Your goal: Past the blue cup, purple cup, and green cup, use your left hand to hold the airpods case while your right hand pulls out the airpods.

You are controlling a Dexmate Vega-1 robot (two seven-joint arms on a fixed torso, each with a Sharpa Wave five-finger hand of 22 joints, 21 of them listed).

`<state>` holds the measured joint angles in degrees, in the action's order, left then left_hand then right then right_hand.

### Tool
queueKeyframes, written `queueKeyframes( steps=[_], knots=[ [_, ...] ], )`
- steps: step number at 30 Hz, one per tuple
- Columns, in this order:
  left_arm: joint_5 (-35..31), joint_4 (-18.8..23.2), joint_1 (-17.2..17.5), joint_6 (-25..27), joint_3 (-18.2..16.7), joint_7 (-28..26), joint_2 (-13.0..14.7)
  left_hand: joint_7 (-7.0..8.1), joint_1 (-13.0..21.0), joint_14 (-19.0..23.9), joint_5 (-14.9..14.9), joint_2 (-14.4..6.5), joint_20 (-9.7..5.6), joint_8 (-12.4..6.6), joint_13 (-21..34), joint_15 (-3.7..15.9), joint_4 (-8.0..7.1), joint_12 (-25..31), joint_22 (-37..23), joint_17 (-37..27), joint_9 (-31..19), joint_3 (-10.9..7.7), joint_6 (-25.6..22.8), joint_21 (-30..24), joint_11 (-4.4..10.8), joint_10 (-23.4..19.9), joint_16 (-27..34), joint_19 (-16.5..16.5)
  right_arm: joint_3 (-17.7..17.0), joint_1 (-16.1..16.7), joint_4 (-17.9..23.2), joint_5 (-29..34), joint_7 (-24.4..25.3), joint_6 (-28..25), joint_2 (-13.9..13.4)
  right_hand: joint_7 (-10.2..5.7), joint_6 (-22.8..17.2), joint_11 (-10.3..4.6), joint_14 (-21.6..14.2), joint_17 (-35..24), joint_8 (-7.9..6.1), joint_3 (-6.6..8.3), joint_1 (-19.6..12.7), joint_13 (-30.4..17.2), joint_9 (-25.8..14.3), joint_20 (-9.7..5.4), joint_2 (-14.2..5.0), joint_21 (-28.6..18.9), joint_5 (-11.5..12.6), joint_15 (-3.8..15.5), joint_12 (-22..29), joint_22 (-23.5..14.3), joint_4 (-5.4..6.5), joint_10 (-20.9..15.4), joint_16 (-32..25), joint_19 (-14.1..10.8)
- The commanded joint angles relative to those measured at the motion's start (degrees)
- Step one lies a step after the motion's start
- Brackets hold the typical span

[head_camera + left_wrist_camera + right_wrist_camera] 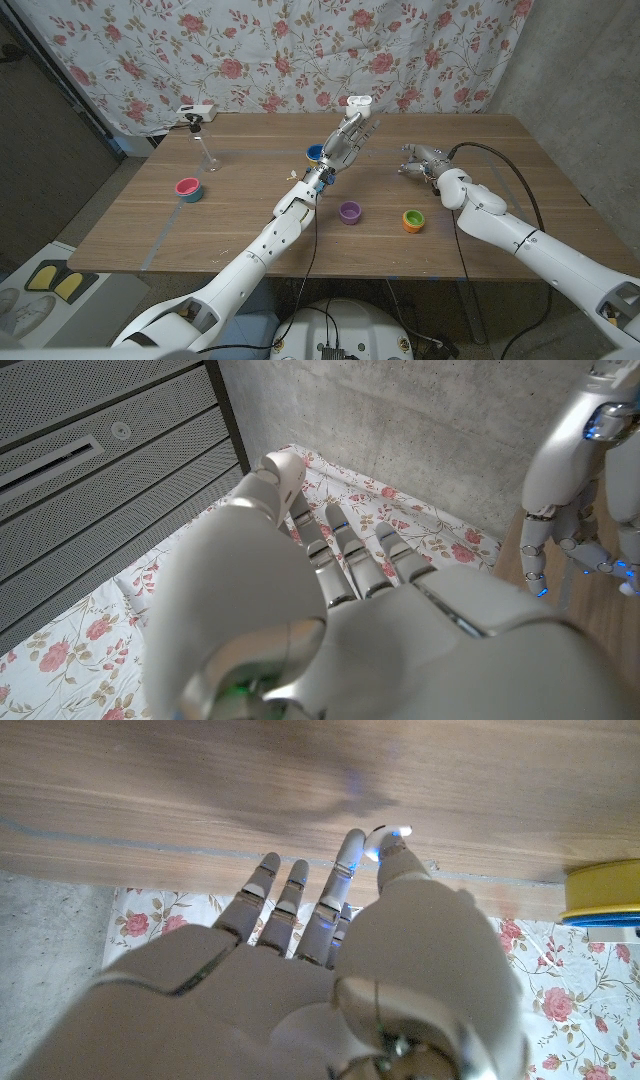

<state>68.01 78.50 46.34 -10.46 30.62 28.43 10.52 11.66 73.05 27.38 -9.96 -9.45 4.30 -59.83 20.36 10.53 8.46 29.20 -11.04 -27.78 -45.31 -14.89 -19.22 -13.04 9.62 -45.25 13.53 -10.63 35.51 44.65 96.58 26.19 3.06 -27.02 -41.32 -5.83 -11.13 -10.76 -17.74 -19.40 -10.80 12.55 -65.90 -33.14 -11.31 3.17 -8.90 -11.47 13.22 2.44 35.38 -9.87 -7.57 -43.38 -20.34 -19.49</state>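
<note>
The white airpods case (358,101) is up in the air, in front of the flowered curtain. My left hand (349,137) holds it at the thumb and fingertips; its palm side shows in the left wrist view. The blue cup (313,153) sits beside that hand's wrist. The purple cup (349,211) and green cup (412,220) stand nearer the front. My right hand (420,162) is to the right of the left one, low over the wood, holding a white airpod between thumb and index finger. The blue cup (603,895) is in the right wrist view too.
A pink cup (187,187) sits on the table's left side. A clear upright stand (207,152) and a small white device (197,113) are at the back left. A black cable (510,175) runs along my right arm.
</note>
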Motion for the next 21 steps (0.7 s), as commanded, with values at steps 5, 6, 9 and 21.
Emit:
queueKeyframes(
  steps=[5, 6, 9, 21],
  knots=[
    [0.32, -0.74, -0.09, -0.04, -0.46, 0.76, 0.0, 0.12, 0.05, 2.45, -0.36, -0.49, -0.07, -0.09, 4.59, 2.56, -0.25, 2.56, -0.11, -0.15, -0.02, -0.27, -0.34, -0.05, 3.08, -3.56, -0.08, 0.03, -0.07, 0.09, -0.31, 0.32, -0.76, -0.06, 0.47, 1.61, 1.58, -1.54, 0.79, 0.36, 0.22, -0.5, 0.48, 1.18, -0.27, 0.29, -0.07, 0.29, -0.33, 8.62, -1.4, -0.04, 0.08, 0.64, 0.72, 0.24],
    [0.19, -0.78, -0.15, -0.1, -0.46, 0.8, 0.08, 0.12, 0.03, 2.49, -0.35, -0.52, -0.04, -0.07, 4.55, 2.51, -0.27, 2.49, -0.11, -0.13, 0.03, -0.3, -0.3, -0.05, 3.07, -3.44, -0.1, 0.02, -0.05, 0.08, -0.35, 0.29, -0.77, 0.24, 0.39, 2.07, 1.72, -1.5, 0.89, 0.48, 0.18, -0.57, 0.58, 1.43, -0.27, 0.33, 0.06, 0.28, -0.35, 8.55, -1.65, -0.03, 0.07, 0.92, 0.84, 0.22],
    [0.35, -0.89, -0.21, -0.06, -0.56, 0.93, 0.04, 0.12, 0.03, 2.5, -0.34, -0.52, -0.04, -0.05, 4.52, 2.5, -0.27, 2.4, -0.11, -0.11, 0.1, -0.35, -0.25, -0.06, 3.03, -3.27, -0.16, 0.02, 0.23, 0.08, -0.13, 0.74, -0.82, 0.55, 0.12, 2.58, 2.07, -1.44, 1.34, 0.77, 0.1, -0.86, 1.05, 2.04, -0.27, 0.53, 0.39, 0.34, -0.42, 7.9, -2.21, 0.0, 0.18, 1.37, 1.23, 0.36],
    [0.58, -1.59, -0.48, 0.2, -0.58, 1.6, -0.19, 0.12, 0.0, 2.54, -0.31, -0.55, -0.16, -0.03, 4.61, 2.57, -0.3, 2.43, -0.11, -0.14, 0.38, -0.42, -0.2, -0.07, 3.05, -3.2, -0.24, -0.02, -0.44, 0.53, 0.74, 0.26, -1.19, 0.48, -0.19, 3.58, 2.92, 0.6, 2.54, 1.94, -0.42, -2.15, 3.46, 5.1, -0.23, 1.31, 1.59, 0.44, -0.62, 5.19, -6.23, 0.06, 0.65, 5.46, 2.2, 0.74]
  ],
)
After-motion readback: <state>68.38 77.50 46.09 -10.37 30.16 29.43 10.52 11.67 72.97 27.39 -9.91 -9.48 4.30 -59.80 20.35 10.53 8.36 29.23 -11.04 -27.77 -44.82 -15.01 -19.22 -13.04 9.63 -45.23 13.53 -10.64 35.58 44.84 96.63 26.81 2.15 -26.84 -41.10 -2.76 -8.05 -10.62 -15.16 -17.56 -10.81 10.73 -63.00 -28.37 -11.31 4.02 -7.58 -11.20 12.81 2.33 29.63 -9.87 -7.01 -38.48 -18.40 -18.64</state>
